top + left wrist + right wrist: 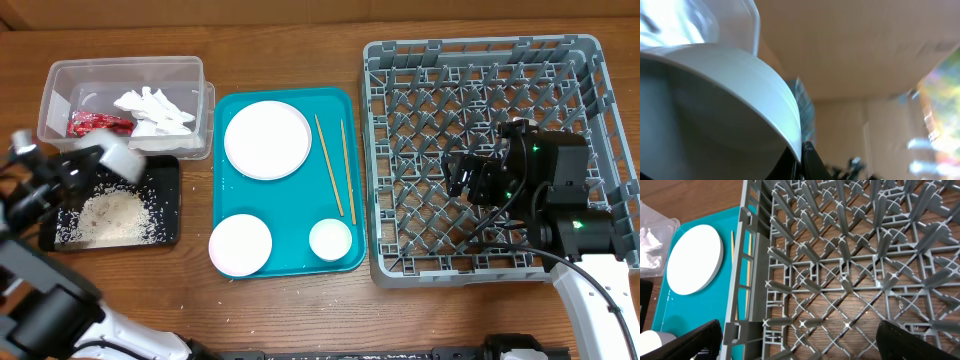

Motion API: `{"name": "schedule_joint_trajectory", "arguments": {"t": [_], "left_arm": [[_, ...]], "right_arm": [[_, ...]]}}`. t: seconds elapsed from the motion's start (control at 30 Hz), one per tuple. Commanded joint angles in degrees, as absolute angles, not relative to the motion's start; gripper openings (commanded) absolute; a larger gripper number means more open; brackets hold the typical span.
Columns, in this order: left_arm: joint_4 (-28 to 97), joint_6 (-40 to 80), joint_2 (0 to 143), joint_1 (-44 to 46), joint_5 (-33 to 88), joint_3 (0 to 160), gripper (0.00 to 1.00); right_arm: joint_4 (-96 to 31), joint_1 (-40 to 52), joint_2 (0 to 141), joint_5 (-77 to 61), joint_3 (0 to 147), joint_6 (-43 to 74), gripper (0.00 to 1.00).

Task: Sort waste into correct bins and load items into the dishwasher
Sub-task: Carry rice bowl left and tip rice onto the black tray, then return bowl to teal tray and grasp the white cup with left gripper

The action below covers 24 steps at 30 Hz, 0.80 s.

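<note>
The left tool (98,160) pinches the rim of the grey bowl (124,158), tipped above the black tray (172,172) where rice (112,215) lies scattered. The right tool (462,175) hangs spread wide over the grey dish rack (400,80). Plates (267,140) and chopsticks (328,165) sit on the teal tray (300,240).

A wooden table (300,320) with brown grain and darker streaks is seen. A flat teal tray (290,215), rectangular with rounded corners and a raised rim, is laid on it slightly left of the middle, its long sides running toward the far edge. A paler tan strip (300,8) is seen beyond that far edge.
</note>
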State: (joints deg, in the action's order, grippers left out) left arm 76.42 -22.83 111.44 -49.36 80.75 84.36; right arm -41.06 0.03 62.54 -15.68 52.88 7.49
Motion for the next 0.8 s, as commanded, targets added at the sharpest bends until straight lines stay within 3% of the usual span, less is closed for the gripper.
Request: {"name": "schedule_joint_trajectory", "arguments": {"t": [0.0,0.23,0.4,0.57,0.77], "left_arm": [[76.01,-24.51,103.02,-39.72,71.81,86.48,0.04],[68.77,-9.91,98.52,-16.84,46.41,86.65,0.04],[66.08,-1.26,100.68,4.78,25.52,86.63,0.04],[66.32,2.59,103.90,17.91,14.35,86.63,0.04],[67.18,3.44,109.97,27.11,12.86,86.63,0.04]], "right_arm": [[-40.29,-0.08,62.52,-16.19,54.43,7.44,1.00],[-40.25,-0.08,63.75,-16.21,54.43,7.44,1.00],[-40.25,-0.08,66.61,-16.23,54.43,7.46,1.00],[-40.29,-0.08,68.42,-16.84,54.43,7.46,1.00],[-40.23,-0.08,68.60,-16.82,54.43,7.44,1.00]]}}
